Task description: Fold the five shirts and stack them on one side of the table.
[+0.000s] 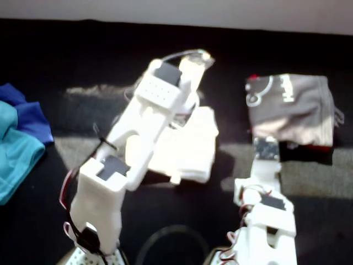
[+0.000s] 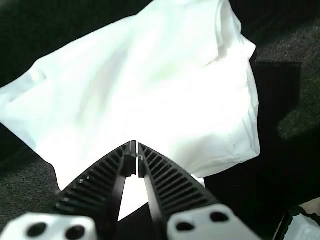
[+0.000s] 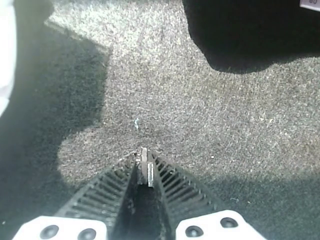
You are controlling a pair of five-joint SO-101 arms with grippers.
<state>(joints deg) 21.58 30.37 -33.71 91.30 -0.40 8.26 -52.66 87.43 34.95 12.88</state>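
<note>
At the far left edge of the table (image 1: pixel 66 66), a blue shirt (image 1: pixel 25 113) and a teal shirt (image 1: pixel 16 149) lie loose and rumpled, touching each other, with the blue one farther from the arms. The table has a dark, felt-like cover crossed by bands of bright light.

Next comes the left arm (image 1: pixel 138 138), which rises from the near edge and leans over the middle of the table, above the white shirt (image 1: pixel 193 146). This shirt lies partly folded and a little uneven near the centre, well apart from the blue and teal pair. In the left wrist view, the left gripper (image 2: pixel 136 152) hangs just over one edge of the white shirt (image 2: pixel 150 85) with its jaws together, tips meeting, and no cloth visible between them.

Further right, the right arm (image 1: pixel 270 215) stands at the near edge and points away from it. The right gripper (image 3: pixel 145 161) sits low over bare table cover (image 3: pixel 200 115), its jaws closed on nothing.

At the far right, beyond that arm, the grey shirt (image 1: pixel 292 107) lies folded into a neat rectangle with white print on top. A dark strip with a red edge shows beneath it; what that strip is cannot be told.
</note>
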